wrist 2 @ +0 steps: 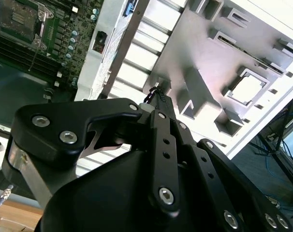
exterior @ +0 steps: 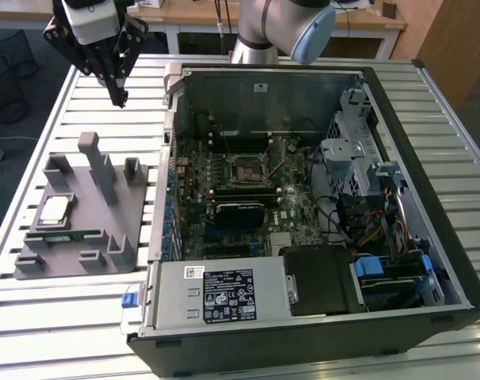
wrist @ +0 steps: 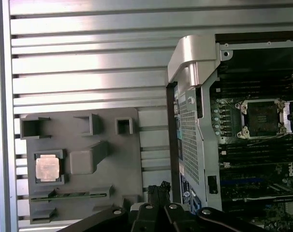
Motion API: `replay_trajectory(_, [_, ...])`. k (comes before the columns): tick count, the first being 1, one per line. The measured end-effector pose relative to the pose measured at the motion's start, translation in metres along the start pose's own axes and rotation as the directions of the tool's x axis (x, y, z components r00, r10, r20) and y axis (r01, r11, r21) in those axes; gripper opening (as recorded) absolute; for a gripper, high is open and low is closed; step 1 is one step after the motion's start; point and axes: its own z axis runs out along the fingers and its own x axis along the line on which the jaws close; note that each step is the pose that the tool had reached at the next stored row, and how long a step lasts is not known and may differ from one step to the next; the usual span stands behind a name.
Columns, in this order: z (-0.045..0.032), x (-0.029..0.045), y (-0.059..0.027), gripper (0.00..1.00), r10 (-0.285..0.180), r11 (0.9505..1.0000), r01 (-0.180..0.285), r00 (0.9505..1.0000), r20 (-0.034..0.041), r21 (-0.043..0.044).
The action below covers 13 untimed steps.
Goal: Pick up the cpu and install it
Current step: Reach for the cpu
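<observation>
Silver cpu (exterior: 54, 209) lies flat, face up, in grey tray (exterior: 137, 212).

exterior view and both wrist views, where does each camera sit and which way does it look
Exterior view: off the arm, high up, looking down on the open computer case and grey holder; arm and gripper show.
First wrist view: on the arm, looking straight down past the gripper at holder and case.
Second wrist view: on the arm, looking obliquely along the gripper.
All three share the cpu in the holder.
</observation>
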Motion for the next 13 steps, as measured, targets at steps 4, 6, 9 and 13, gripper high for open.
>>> replay_trajectory(4, [0.0001, 0.0032, -0.0002, 0.11, 0.000, 1.0000, 0.000, 1.0000, 0.0001, 0.0000])
replay_trajectory(6, [0.0001, 0.0048, -0.0003, 0.11, 0.000, 1.0000, 0.000, 1.0000, 0.0000, 0.0000])
replay_trajectory(9, [0.0001, 0.0070, -0.0004, 0.11, 0.000, 1.0000, 0.000, 1.0000, 0.0001, 0.0000])
replay_trajectory(13, [0.0002, 0.0098, -0.0006, 0.11, 0.000, 1.0000, 0.000, 1.0000, 0.0001, 0.0000])
